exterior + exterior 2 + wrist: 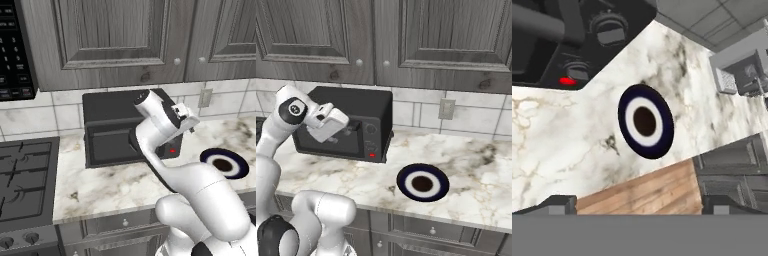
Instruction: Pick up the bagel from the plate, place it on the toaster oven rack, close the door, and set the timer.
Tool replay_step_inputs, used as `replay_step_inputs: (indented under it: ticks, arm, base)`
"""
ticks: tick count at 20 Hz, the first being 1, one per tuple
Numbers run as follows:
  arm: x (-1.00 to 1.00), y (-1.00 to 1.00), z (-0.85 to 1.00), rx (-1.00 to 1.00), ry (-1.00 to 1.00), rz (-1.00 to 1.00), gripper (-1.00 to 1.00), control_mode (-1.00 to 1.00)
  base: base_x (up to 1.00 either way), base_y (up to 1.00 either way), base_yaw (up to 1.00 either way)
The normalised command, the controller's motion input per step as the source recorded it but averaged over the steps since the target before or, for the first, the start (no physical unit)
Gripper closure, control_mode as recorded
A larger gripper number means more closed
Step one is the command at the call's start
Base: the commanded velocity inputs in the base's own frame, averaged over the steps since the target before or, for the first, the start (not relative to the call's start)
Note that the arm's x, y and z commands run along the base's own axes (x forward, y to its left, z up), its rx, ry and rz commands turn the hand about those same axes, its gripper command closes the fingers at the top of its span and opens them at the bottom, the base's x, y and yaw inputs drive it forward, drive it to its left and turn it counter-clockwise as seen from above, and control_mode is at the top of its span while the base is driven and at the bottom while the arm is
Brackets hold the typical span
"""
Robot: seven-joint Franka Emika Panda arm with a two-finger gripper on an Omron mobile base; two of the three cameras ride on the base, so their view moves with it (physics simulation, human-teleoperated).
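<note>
The marble bench [466,165] fills the middle of the right base view, under grey cabinets [406,35]. At centre left the black toaster oven [363,117] stands with its door [331,137] shut and a small red light on its control strip; no lettering is readable. The plate [422,183] lies lower right of it, well apart. The gripper [639,202] is raised, jaws open, holding nothing.
</note>
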Motion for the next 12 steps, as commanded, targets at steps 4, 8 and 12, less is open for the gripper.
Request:
replay_step_inputs:
  ticks: [4,8,12]
  arm:
    - [0.14,-0.29,-0.3,0.01,-0.13,-0.17,-1.0,-1.0]
    - [0.52,-0.35,-0.14,0.03,-0.07,-0.13,-1.0,-1.0]
    - [0.71,-0.25,-0.03,0.02,-0.08,-0.07,-1.0,-1.0]
  base:
    - [0.0,0.0,0.0]
    - [0.0,0.0,0.0]
    - [0.0,0.0,0.0]
